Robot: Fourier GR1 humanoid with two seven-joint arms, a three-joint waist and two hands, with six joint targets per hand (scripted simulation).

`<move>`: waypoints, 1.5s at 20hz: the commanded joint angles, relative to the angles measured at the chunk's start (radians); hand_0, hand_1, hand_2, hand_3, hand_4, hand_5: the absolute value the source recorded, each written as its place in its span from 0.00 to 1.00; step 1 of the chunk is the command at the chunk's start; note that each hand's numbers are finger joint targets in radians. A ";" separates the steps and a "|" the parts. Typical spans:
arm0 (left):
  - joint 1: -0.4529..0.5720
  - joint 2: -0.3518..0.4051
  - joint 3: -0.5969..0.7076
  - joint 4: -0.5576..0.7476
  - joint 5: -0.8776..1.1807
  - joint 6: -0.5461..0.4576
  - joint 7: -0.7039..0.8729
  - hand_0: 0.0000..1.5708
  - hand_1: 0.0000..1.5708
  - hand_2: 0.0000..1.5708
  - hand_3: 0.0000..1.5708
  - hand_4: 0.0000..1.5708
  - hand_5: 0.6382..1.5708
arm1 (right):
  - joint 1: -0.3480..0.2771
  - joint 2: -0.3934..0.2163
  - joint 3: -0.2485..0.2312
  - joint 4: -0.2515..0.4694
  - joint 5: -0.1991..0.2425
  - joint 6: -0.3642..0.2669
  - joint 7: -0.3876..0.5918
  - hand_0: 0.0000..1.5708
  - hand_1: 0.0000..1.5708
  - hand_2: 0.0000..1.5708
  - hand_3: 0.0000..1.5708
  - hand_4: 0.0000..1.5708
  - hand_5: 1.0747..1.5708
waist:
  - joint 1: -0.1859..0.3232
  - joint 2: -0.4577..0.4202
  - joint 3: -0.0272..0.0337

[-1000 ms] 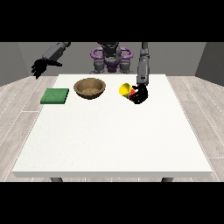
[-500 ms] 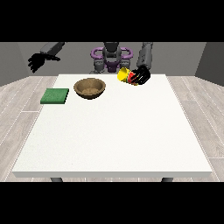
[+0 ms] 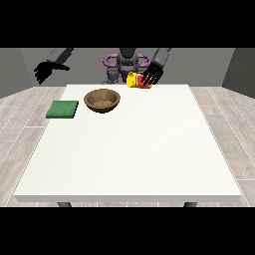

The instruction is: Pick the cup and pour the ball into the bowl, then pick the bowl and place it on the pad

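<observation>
A yellow and red cup point(image 3: 135, 80) lies on its side in the air above the table's far edge, its mouth turned towards the view's left. The hand at the view's right point(image 3: 152, 74) is shut on the cup, fingers curled over its red end. The brown wooden bowl point(image 3: 102, 99) stands on the table, lower and to the left of the cup. A flat green pad point(image 3: 63, 109) lies left of the bowl. The hand at the view's left point(image 3: 45, 70) hangs in the air beyond the table's left corner, fingers relaxed and holding nothing. The ball does not show.
The white table point(image 3: 134, 149) stretches from the bowl towards the camera. The robot's torso point(image 3: 125, 63) stands behind the far edge. Grey plank floor surrounds the table.
The hand at the view's right has lifted the cup off the table, carried it up and towards the bowl, and tipped it sideways. The other hand drifted slightly.
</observation>
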 commanded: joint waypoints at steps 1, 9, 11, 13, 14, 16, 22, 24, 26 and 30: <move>-0.006 -0.023 -0.042 -0.040 -0.097 -0.040 0.120 0.86 0.86 1.00 1.00 0.67 1.00 | 0.012 -0.067 -0.026 0.063 -0.019 0.068 0.005 0.00 0.00 0.00 0.00 0.00 0.97 | 0.016 -0.026 -0.0010; -0.064 -0.063 -0.253 -0.130 -0.287 -0.118 0.346 0.52 0.52 1.00 0.99 0.56 1.00 | -0.038 -0.055 -0.029 0.165 0.011 0.022 -0.079 0.00 0.00 0.00 0.00 0.00 0.95 | 0.046 -0.007 -0.0001; -0.047 -0.063 -0.315 -0.140 -0.336 -0.057 0.395 0.37 0.37 1.00 0.98 0.56 1.00 | -0.098 -0.055 -0.016 0.159 0.030 -0.013 -0.082 0.00 0.00 0.00 0.00 0.00 0.95 | 0.038 0.053 -0.0004; -0.070 -0.063 -0.315 -0.128 -0.385 -0.097 0.454 0.34 0.34 1.00 1.00 0.59 1.00 | -0.119 -0.051 0.001 0.142 0.031 -0.016 -0.028 0.00 0.00 0.00 0.02 0.00 0.92 | 0.008 0.023 -0.0011; -0.105 -0.064 -0.280 -0.092 -0.418 -0.085 0.423 0.35 0.35 1.00 1.00 0.59 0.99 | -0.139 -0.043 0.009 0.119 0.038 -0.034 -0.036 0.00 0.00 0.00 0.11 0.00 0.93 | 0.003 0.055 -0.0013; -0.160 -0.064 -0.334 -0.102 -0.433 -0.164 0.518 0.33 0.33 1.00 1.00 0.54 1.00 | -0.186 -0.006 0.036 0.114 0.047 -0.059 0.022 0.00 0.00 0.00 0.09 0.00 0.92 | -0.038 0.025 -0.0014; -0.157 -0.064 -0.432 -0.203 -0.526 -0.243 0.549 0.18 0.18 1.00 1.00 0.55 1.00 | -0.205 -0.049 0.015 0.181 0.043 -0.026 -0.039 0.00 0.00 0.00 0.19 0.00 0.91 | 0.010 0.093 -0.0008; -0.085 -0.064 -0.454 -0.143 -0.567 -0.220 0.507 0.18 0.18 1.00 1.00 0.57 0.99 | -0.200 -0.015 0.016 0.148 0.020 -0.033 0.002 0.00 0.00 0.00 0.17 0.00 0.91 | -0.015 0.045 -0.0013; -0.120 -0.064 -0.509 -0.146 -0.581 -0.265 0.550 0.00 0.00 1.00 1.00 0.58 0.97 | -0.264 0.025 0.053 0.132 0.049 -0.084 0.032 0.00 0.00 0.00 0.16 0.00 0.91 | -0.046 0.074 -0.0015; -0.126 -0.064 -0.559 -0.126 -0.642 -0.341 0.536 0.00 0.00 1.00 1.00 0.76 0.85 | -0.280 0.016 0.043 0.145 0.037 -0.075 0.035 0.00 0.00 0.00 0.12 0.00 0.90 | -0.047 0.091 -0.0014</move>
